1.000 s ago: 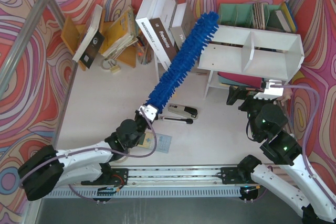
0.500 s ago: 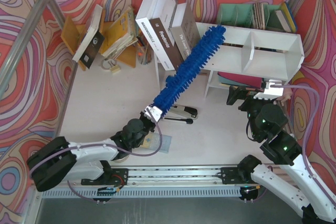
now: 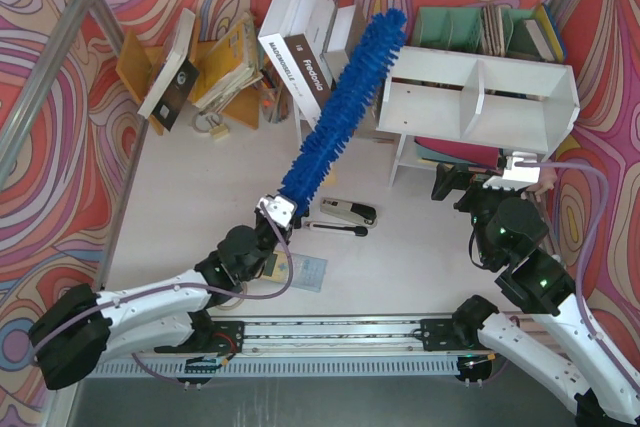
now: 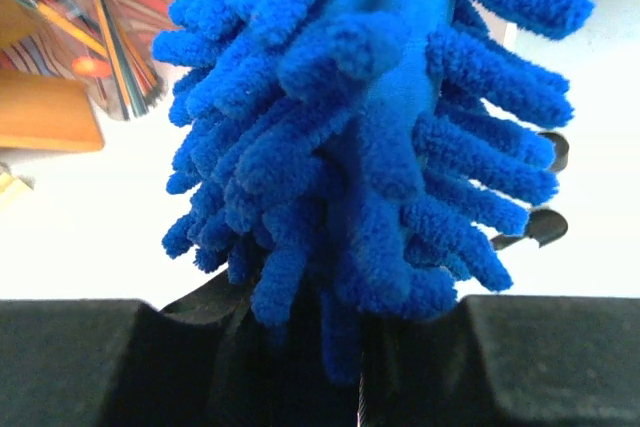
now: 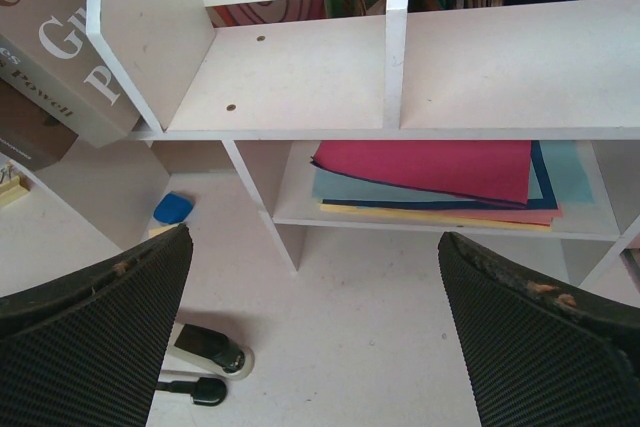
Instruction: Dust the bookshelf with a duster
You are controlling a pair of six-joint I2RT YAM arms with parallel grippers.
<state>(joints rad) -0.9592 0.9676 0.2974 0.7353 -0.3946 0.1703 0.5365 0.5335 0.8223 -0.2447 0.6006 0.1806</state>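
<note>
The duster point(image 3: 338, 112) is a long fluffy royal-blue brush rising from my left gripper point(image 3: 276, 211) up and to the right. Its tip lies just above the top left corner of the white bookshelf point(image 3: 520, 107); contact cannot be made out. In the left wrist view the blue strands of the duster point(image 4: 370, 117) fill the frame, and my left gripper point(image 4: 310, 332) is shut on the brush's base; the handle is hidden. My right gripper point(image 3: 482, 183) hovers in front of the shelf and is open. From the right wrist, the bookshelf point(image 5: 300, 77) shows beyond that gripper point(image 5: 315, 292), which holds nothing.
Coloured paper sheets point(image 5: 440, 172) lie on the shelf's lower level. A black and white stapler point(image 3: 345, 212) sits on the table between the arms. Leaning books point(image 3: 300, 52), an orange wooden rack point(image 3: 225, 72) and a teal file organizer point(image 3: 465, 27) stand at the back.
The duster's tip dipped down and right over the shelf's left compartment, then swung back up and left to the shelf's corner. The right arm has not moved.
</note>
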